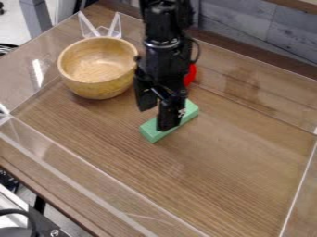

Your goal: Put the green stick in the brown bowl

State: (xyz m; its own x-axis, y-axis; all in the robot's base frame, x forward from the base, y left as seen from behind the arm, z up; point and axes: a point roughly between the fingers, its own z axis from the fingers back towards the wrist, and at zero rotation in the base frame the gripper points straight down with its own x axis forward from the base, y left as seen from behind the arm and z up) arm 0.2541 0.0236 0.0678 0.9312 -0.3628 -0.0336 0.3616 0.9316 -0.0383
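The green stick [156, 129], a mint-green bar, lies flat on the wooden table, pointing from front left to back right. My gripper [165, 108] has come straight down over its middle, open, with one finger on each side of the bar. Whether the fingers touch the bar I cannot tell. The arm hides the middle of the stick. The brown bowl [98, 67], round and tan with a pale speckled inside, stands to the back left, holding nothing.
A red strawberry-like toy [191, 72] sits just behind the arm, mostly hidden by it. Clear plastic walls [37, 153] ring the table on the left, front and right. A clear stand [99, 26] rises behind the bowl.
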